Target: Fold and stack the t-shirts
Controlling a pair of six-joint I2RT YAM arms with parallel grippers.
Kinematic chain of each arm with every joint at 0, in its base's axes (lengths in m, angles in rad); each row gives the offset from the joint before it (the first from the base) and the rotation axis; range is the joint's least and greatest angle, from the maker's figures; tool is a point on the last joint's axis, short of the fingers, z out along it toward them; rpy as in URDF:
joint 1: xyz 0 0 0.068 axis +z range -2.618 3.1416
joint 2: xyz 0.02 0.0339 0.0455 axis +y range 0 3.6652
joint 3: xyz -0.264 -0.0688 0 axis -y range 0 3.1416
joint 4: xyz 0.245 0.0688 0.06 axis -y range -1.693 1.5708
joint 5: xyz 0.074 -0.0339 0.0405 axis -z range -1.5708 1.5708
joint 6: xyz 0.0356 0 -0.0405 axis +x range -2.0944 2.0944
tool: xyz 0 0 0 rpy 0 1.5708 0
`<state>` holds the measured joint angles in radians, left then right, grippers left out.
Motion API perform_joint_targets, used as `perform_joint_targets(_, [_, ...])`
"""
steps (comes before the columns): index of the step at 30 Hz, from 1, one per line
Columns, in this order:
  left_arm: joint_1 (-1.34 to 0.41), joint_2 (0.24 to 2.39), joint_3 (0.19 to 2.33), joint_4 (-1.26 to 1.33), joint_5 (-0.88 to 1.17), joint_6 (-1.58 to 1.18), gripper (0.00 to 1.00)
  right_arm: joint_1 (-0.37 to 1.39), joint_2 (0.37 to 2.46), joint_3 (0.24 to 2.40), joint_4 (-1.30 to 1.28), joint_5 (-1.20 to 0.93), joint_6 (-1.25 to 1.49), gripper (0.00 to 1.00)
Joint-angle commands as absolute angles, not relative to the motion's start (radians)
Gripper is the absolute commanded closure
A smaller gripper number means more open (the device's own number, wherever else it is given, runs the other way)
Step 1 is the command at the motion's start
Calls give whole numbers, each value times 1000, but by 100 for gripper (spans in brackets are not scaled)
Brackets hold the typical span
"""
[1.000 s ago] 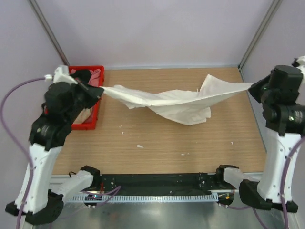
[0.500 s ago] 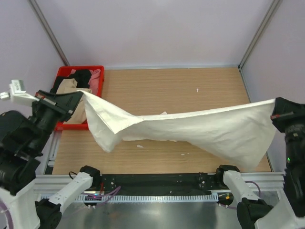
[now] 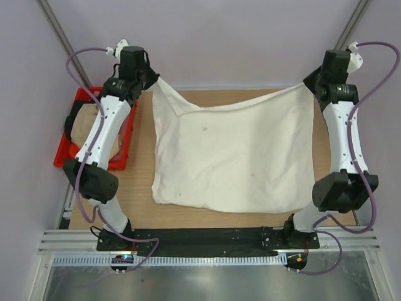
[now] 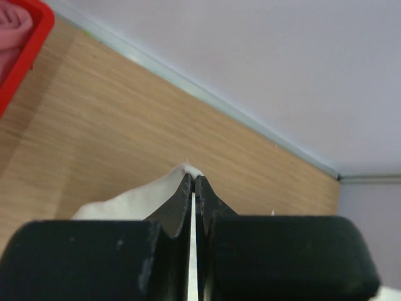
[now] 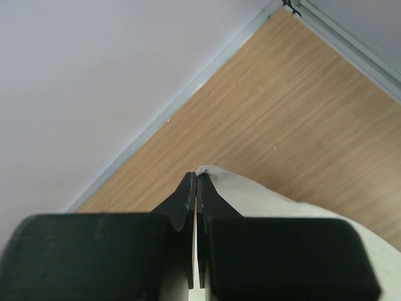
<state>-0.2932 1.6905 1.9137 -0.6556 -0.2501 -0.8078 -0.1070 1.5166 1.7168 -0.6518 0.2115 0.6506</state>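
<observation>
Far left: one red plastic crate (image 3: 62, 160) sits at the left edge of the wooden table (image 3: 139, 185). It is partly hidden by the left arm (image 3: 106, 125), which reaches over it. Inside the crate is a tan cloth (image 3: 76, 132) with something dark above it, too covered to name. The left wrist view catches a pink cloth (image 4: 9, 37) in the crate corner. At least two cloths are in there, and an exact count can't be made.

The left gripper (image 4: 193, 180) is at the far left of the table, with its jaws pressed together on a white corner of cloth.

Centre: one large cream cloth t-shirt (image 3: 238, 157) is spread wide above the table. Its near part is swung out in the air above the wood. Both far corners are lifted, and the far edge sags between them. A few small dark specks show on it. It is just beside the crate, and contact between them can't be seen.

Right: the right gripper (image 5: 195, 177) is at the far right corner, jaws clamped on the shirt's other corner. The right arm (image 3: 343, 132) stands along the table's right edge.

Counts: two arms, two grippers, one crate, one spread shirt.
</observation>
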Motion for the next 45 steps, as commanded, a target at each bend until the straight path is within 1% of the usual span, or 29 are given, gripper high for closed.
perform_joint_targets(1, [-224,1754,2194,-512,-296,-828,100,-109,1586,2001,-481,259,612,99])
perform_joint_targets(2, [-219,1773,2318,-511,-285,-825,100,-110,1607,2061,-498,261,600,99])
perform_joint_targets(3, [-218,1788,2389,-511,-275,-803,100,-112,1641,2180,-532,261,586,99])
perform_joint_targets(4, [-218,1796,2440,-515,-243,-796,100,-110,1652,2241,-560,267,571,99])
perform_joint_targets(6, [-219,1758,2483,-502,-212,-795,100,-112,1643,2365,-630,281,532,99])
perform_joint_targets(7, [-224,1728,2458,-467,-200,-793,100,-112,1614,2359,-637,293,531,99])
perform_joint_targets(8, [-230,1641,2407,-448,-192,-790,100,-112,1579,2335,-634,311,531,99])
perform_joint_targets(9, [-236,1593,2293,-430,-193,-785,100,-112,1539,2242,-612,317,529,99])
perform_joint_targets(10, [-250,1545,2211,-385,-196,-785,100,-110,1451,2186,-601,325,532,99])
perform_joint_targets(11, [-256,1441,2142,-364,-193,-787,100,-112,1413,2136,-598,340,534,99])
perform_joint_targets(12, [-267,1401,2017,-348,-189,-790,100,-112,1373,2047,-610,351,540,99])
perform_joint_targets(14, [-275,1320,1918,-341,-178,-804,100,-112,1286,1970,-638,364,545,99])
perform_joint_targets(15, [-285,1237,1854,-342,-158,-811,100,-112,1258,1886,-672,367,545,99])
perform_joint_targets(16, [-294,1194,1725,-345,-156,-827,100,-112,1191,1835,-686,365,549,99])
perform_joint_targets(17, [-305,1151,1636,-344,-160,-840,100,-112,1158,1728,-701,382,555,99])
perform_joint_targets(18, [-328,1056,1561,-342,-163,-851,100,-112,1126,1679,-739,390,563,99])
perform_joint_targets(19, [-339,1016,1411,-342,-167,-871,100,-112,1089,1628,-750,397,561,99])
perform_joint_targets(20, [-344,970,1344,-344,-170,-876,100,-112,1025,1524,-758,406,563,99])
perform_joint_targets(21, [-348,901,1288,-359,-181,-880,100,-112,990,1473,-765,426,568,99])
perform_joint_targets(22, [-347,866,1176,-374,-192,-887,100,-112,959,1421,-762,431,566,99])
perform_joint_targets(23, [-348,838,1133,-393,-199,-906,100,-112,907,1332,-762,436,569,99])
perform_joint_targets(26, [-347,749,975,-446,-178,-933,100,-112,842,1162,-767,430,577,99])
perform_joint_targets(29, [-348,680,867,-511,-166,-946,100,-112,779,1002,-813,436,626,99])
perform_joint_targets(33, [-348,634,796,-654,-141,-966,100,-110,750,894,-949,474,721,99])
perform_joint_targets(35, [-348,612,773,-693,-138,-973,100,-109,739,902,-962,430,719,99])
perform_joint_targets(37, [-348,600,752,-738,-140,-977,100,-109,733,922,-1029,452,796,99])
perform_joint_targets(40, [-348,583,746,-747,-129,-976,100,-110,710,930,-1017,431,802,99])
perform_joint_targets(44, [-348,603,807,-752,-140,-968,100,-110,719,992,-980,387,776,99])
perform_joint_targets(45, [-348,613,839,-753,-152,-962,100,-109,719,1015,-971,341,755,99])
